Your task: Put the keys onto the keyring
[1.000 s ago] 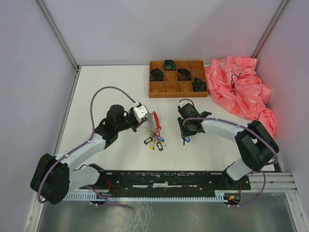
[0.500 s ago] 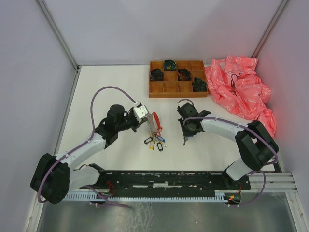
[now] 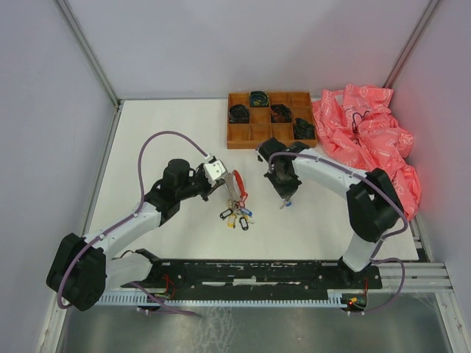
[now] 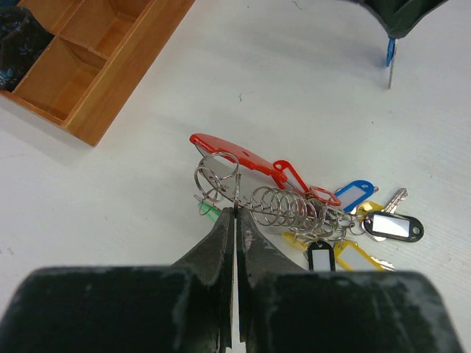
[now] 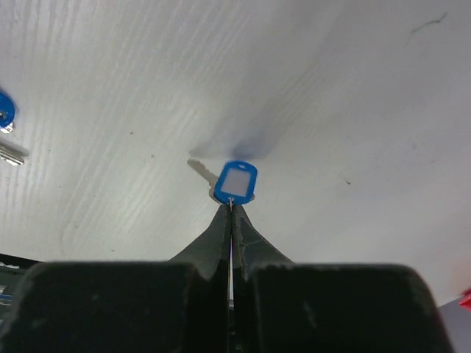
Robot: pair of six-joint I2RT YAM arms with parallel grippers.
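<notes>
Keyring (image 4: 218, 176) nipped edge-on between the tips of the left hand (image 4: 234, 213), jaws pressed tight together on the thin wire. Lying against the ring, a curved red strap (image 4: 228, 151). Trailing off sideways across the white desk (image 4: 331, 118), a row of small split rings and a bunch of keys (image 4: 324, 217) with red, blue, yellow, black and green tags. From above, same bunch spread on the desk near the middle, just on the near side of the left hand.

Off to the right of the bunch and apart from it, right hand (image 5: 231, 204) closed to a slit on the top edge of a blue-tagged key (image 5: 235, 182), tag white-labelled, silvery blade showing beside it, soft shadow on the desk beyond. Contact between blade tip and desk: impossible to tell.

Farther back, brown wooden compartment tray (image 3: 250, 136) holding dark coiled items (image 3: 239, 112), with a crumpled pink sheet (image 3: 368, 136) just beside it on the right.
</notes>
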